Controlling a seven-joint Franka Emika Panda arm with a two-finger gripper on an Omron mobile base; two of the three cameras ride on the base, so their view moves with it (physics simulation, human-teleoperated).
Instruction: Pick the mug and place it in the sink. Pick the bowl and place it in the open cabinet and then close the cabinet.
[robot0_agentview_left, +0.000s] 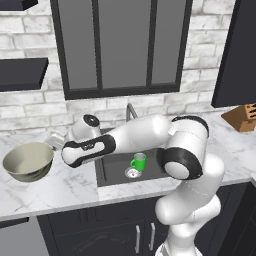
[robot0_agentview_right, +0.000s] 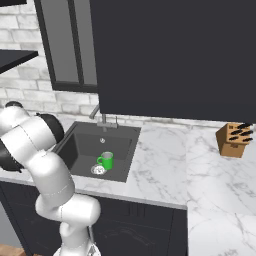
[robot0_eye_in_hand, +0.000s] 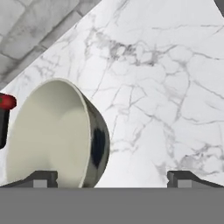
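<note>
The small green mug stands upright in the dark sink, beside the round drain. The wide beige bowl rests on the marble counter left of the sink. My gripper hovers just right of the bowl and above its rim. It is open, with nothing between its fingertips. The bowl lies toward the left fingertip in the hand view. A dark cabinet door hangs at the upper right.
A grey faucet rises behind the sink. A wooden knife block stands on the counter at the right. A dark, red-topped thing sits at the left edge beyond the bowl. Dark shelves hang above the bowl.
</note>
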